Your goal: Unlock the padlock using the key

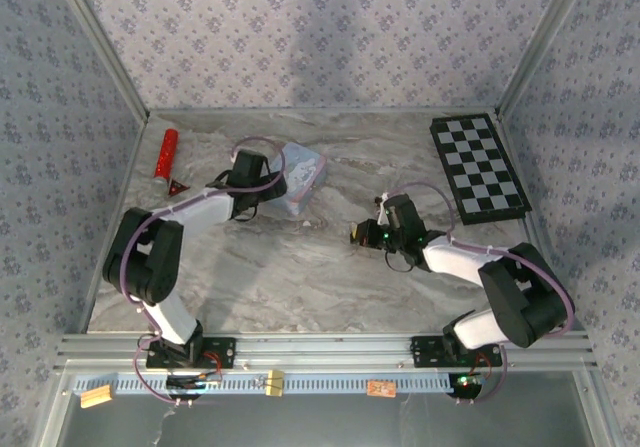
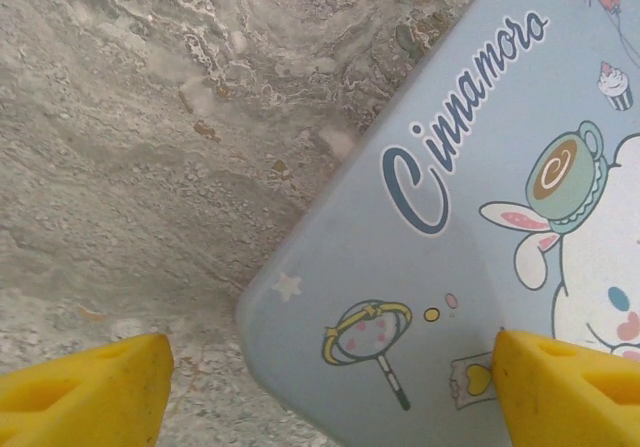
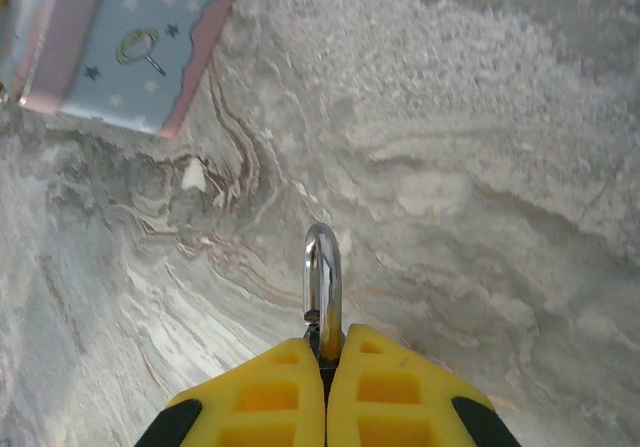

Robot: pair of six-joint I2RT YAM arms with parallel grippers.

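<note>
Two tools over marbled bench (image 1: 330, 287), right tool (image 3: 325, 357) pinched together on carabiner (image 3: 322, 282), its silver loop poking toward 12 o'clock, left tool (image 2: 330, 392) spread apart above light-blue tin (image 2: 470, 267) corner.

Soft, even light fills the overhead view; a broad dim shadow crosses the back wall (image 1: 300, 57), and detail is slightly soft. The left hand (image 2: 332, 367) blurs at the bottom corners, while the blue tin (image 2: 450, 257) is sharp with a faint sheen. Glare streaks the carabiner loop above the right hand (image 3: 325, 345); the tabletop (image 3: 500, 117) turns hazy upper right.
</note>
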